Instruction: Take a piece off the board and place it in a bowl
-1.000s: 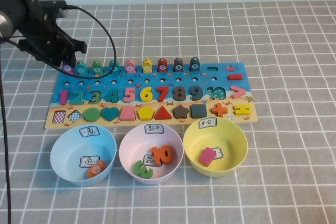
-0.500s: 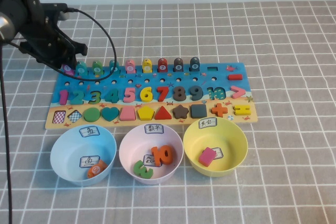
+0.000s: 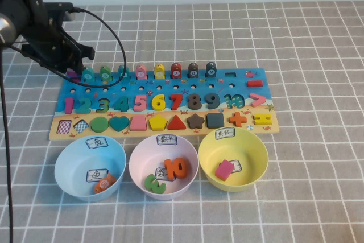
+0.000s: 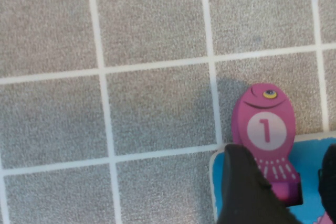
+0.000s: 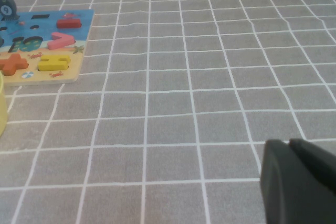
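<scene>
Left gripper (image 4: pixel 281 192) is part open around the piece (image 4: pixel 264 129) at the board (image 3: pixel 165 103) corner; a shallow hold (tail only) may slip. Right gripper (image 5: pixel 299 182) parked, fingers together.

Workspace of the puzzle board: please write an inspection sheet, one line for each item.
Surface: grey cloth with white grid, flat.
Job's things: magenta piece marked 1, at the far left corner of the board; light blue bowl in front of the board, holding a small orange piece.
Clutter: pink bowl with an orange 10 and a green number; yellow bowl with a pink piece.
Grippers: left tool straddles the magenta piece, fingers on either side; right tool low over bare cloth, shut.
Cables: black cable loops from the left arm over the board's far left corner.
Surroundings: pale wall behind.
</scene>
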You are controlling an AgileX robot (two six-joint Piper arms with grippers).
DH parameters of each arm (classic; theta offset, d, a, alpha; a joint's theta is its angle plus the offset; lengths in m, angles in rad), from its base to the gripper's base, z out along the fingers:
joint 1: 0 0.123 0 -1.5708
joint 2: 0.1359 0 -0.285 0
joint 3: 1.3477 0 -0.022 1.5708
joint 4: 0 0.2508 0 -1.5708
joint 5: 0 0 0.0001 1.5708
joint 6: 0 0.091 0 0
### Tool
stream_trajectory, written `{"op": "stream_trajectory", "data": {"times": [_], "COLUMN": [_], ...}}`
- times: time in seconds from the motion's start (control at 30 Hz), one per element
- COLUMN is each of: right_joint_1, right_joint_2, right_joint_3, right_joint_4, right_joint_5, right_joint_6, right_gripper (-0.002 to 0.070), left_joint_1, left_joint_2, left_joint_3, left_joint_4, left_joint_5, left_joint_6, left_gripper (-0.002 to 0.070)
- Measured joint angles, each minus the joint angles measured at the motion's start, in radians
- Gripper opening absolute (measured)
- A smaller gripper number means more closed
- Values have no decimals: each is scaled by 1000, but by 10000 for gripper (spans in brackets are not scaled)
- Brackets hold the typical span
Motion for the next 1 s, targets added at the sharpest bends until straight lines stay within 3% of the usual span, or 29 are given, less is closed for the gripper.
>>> {"op": "stream_trajectory", "data": {"times": [1.0], "right_joint_1": [0], "right_joint_2": [0], "right_joint_3": [0], "right_joint_4": [0], "right_joint_5": [0], "right_joint_6": [0], "right_gripper": [-17], "left_joint_1": [0], "left_joint_2": [17], "left_joint_3": [0], "left_joint_4": [0], "left_joint_5": [-6], "left_joint_6": [0], "left_gripper": [274]}}
